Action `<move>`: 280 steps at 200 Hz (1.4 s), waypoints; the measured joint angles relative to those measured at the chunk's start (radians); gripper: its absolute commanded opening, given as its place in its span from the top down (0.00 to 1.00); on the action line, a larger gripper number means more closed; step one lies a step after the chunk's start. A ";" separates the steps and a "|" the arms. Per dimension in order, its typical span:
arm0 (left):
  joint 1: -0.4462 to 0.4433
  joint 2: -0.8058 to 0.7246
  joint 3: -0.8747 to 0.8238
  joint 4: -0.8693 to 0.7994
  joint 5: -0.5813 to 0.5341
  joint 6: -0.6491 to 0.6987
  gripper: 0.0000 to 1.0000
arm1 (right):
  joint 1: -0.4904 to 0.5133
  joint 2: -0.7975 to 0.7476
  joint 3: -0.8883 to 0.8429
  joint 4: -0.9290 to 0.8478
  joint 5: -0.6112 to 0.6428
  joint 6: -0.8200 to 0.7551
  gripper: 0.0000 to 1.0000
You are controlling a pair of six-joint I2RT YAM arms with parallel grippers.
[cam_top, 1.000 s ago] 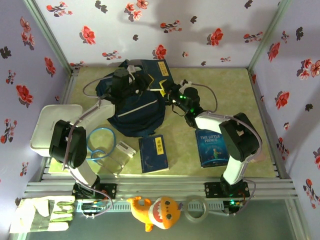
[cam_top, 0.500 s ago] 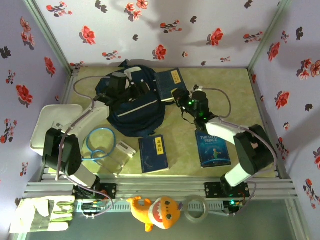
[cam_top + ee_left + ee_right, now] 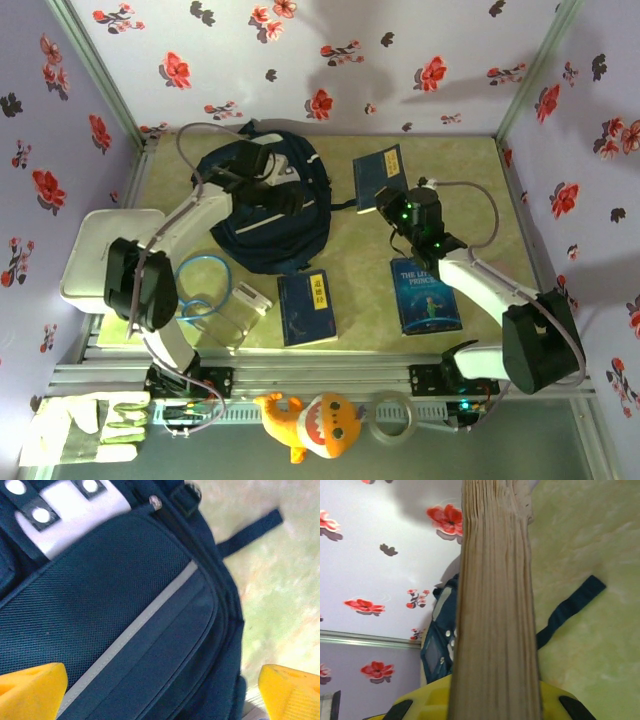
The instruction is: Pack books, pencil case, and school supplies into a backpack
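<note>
1. The backpack (image 3: pixel 268 222) lies flat on the green tabletop (image 3: pixel 480 190), close to the far wall, with its front pocket facing up. I count one. Its inside is hidden from me, so I cannot tell what it holds.
2. The left gripper (image 3: pixel 284 203) hangs over the backpack's front panel. On the left wrist camera its yellow fingertips (image 3: pixel 30 687) are spread wide, with some bare tabletop and the backpack's grey-striped navy fabric between them. I cannot tell whether they touch it.
3. I count three books. The first book (image 3: pixel 376 176), navy with a yellow strip, is just to the backpack's right. The right gripper (image 3: pixel 392 200) is clamped on its near edge. On the right wrist camera the page edge (image 3: pixel 495 590) runs up between the yellow fingers.
4. The second book (image 3: pixel 306 308), also navy with a yellow strip, lies flat just on the near side of the backpack. The Little Prince (image 3: pixel 428 296) lies flat to the near right, well apart from the backpack.
5. One dark strap (image 3: pixel 345 206) trails from the backpack's right side toward the first book.
6. One white tray (image 3: pixel 100 245) sits to the backpack's left, and the left arm crosses its near corner.
7. Near-left of the backpack are one blue loop (image 3: pixel 198 282) and one clear pouch (image 3: pixel 228 322), with a small white piece (image 3: pixel 251 297) at its edge. I cannot tell whether that piece is in the pouch or on it.
8. Well to the backpack's near side, past the table edge, are one glove (image 3: pixel 85 428), one orange plush (image 3: pixel 312 424) and one tape roll (image 3: pixel 392 414).
</note>
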 measured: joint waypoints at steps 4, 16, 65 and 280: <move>-0.007 0.014 0.006 -0.010 -0.010 0.021 0.18 | -0.001 0.000 0.000 -0.007 0.000 -0.002 0.92; -0.027 0.053 0.022 -0.040 -0.031 0.074 0.26 | -0.001 0.000 0.000 -0.021 0.000 -0.010 0.92; -0.083 0.220 0.136 -0.186 -0.115 0.244 0.39 | -0.001 0.000 -0.005 -0.045 -0.001 -0.012 0.92; -0.136 0.330 0.242 -0.281 -0.328 0.335 1.00 | -0.001 0.000 -0.019 -0.048 -0.001 -0.010 0.91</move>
